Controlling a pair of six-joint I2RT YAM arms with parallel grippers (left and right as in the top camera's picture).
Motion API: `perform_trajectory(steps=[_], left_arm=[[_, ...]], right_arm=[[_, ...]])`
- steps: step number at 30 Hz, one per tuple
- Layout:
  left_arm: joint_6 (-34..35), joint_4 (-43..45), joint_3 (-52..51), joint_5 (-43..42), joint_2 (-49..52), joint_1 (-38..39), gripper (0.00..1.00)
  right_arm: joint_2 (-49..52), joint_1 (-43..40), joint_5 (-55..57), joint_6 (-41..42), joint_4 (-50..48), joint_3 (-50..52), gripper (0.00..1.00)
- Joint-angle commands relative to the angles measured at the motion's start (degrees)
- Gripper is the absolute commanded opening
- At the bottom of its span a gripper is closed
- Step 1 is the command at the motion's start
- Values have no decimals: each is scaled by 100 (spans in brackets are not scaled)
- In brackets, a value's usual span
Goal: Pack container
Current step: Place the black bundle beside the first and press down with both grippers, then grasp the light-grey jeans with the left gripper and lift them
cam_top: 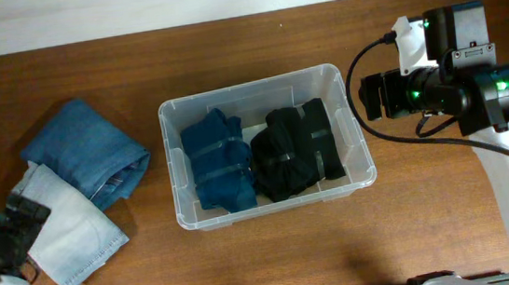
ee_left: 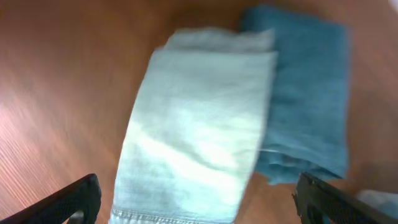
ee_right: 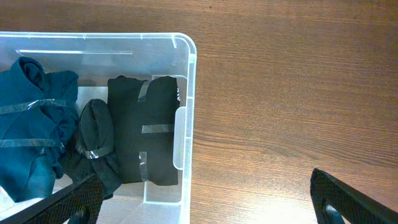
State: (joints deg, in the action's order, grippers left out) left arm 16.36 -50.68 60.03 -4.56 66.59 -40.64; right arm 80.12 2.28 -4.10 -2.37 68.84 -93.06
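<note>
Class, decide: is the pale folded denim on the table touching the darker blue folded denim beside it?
Touching. The left wrist view shows the pale denim meeting the darker blue denim along its edge, with no gap.

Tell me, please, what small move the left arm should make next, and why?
Probably lower the left gripper onto the pale jeans and close: its open fingers frame them, and they lie on the table outside the container.

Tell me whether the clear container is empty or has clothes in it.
Partly filled: the container holds a dark blue garment and a black garment, side by side.
</note>
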Motion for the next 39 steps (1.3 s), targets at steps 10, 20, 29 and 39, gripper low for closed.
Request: perform_trajectory(steps=[10, 20, 29, 39], left_arm=[[-577, 339, -280, -750, 2933, -780, 99], [-664, 435, -271, -485, 2942, -785, 99], [-529, 503, -280, 142, 2605, -791, 99], [-616, 785, -280, -155, 3294, -789, 99]], right_arm=[[42, -44, -17, -22, 92, 26, 99], [59, -44, -13, -22, 83, 26, 98], [107, -44, -15, -22, 83, 26, 99], [107, -44, -15, -22, 105, 26, 99]])
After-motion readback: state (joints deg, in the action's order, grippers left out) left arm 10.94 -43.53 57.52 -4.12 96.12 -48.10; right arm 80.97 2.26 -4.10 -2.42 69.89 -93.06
